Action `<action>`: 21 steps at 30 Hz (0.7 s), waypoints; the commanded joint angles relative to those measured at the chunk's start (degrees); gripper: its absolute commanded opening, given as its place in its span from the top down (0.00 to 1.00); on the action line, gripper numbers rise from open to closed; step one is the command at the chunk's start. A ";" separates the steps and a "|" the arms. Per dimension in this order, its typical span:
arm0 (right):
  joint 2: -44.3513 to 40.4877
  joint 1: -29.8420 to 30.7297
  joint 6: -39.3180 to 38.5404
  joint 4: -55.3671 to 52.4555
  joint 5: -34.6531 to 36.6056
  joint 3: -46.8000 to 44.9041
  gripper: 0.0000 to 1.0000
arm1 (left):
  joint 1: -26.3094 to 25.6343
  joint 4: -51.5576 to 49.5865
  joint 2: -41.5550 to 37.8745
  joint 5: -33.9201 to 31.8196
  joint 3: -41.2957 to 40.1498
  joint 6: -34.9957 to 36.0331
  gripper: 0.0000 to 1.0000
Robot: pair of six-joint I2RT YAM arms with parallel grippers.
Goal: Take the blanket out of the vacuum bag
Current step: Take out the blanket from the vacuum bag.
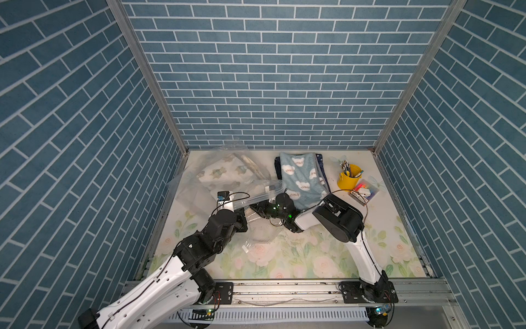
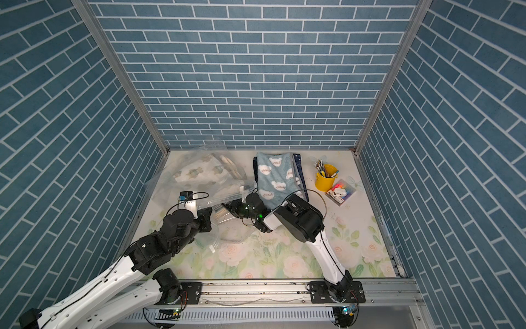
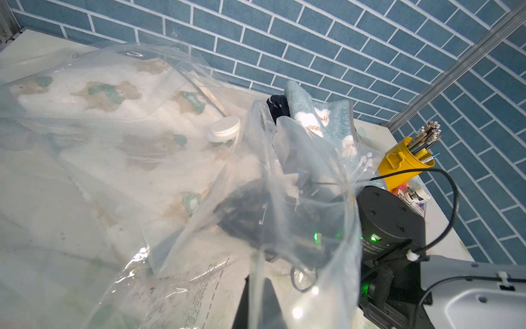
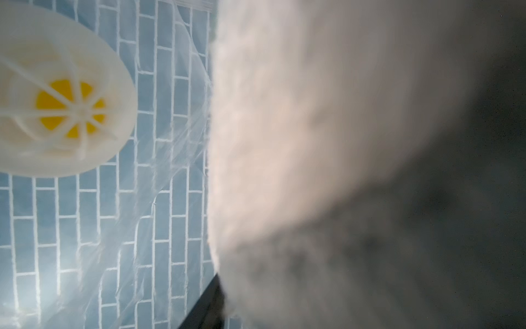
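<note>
The vacuum bag [image 1: 193, 188] is a big clear crinkly sack lying at the back left, with its mouth lifted toward the middle. Inside it lies the blanket [image 1: 219, 173], white with small bear prints, also seen through the plastic in the left wrist view [image 3: 99, 94]. The round white valve cap [image 3: 225, 129] sits on the bag's top sheet. My left gripper [image 1: 243, 221] is shut on the bag's mouth edge [image 3: 257, 304]. My right gripper [image 1: 256, 210] reaches inside the mouth. One of its dark fingers [image 4: 209, 302] presses against the fluffy blanket [image 4: 284, 128], which hides the other finger.
A folded blue cloud-print blanket [image 1: 301, 176] lies on a dark one at the back middle, close to my right arm. A yellow bucket of pens [image 1: 348, 178] and a clear box of small items [image 1: 365, 193] stand at the back right. Brick-patterned walls enclose three sides.
</note>
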 commanded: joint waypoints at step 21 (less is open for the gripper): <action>-5.24 -0.76 -3.13 -1.18 -1.02 4.33 0.68 | -0.16 1.97 0.89 -0.07 -0.04 0.93 0.98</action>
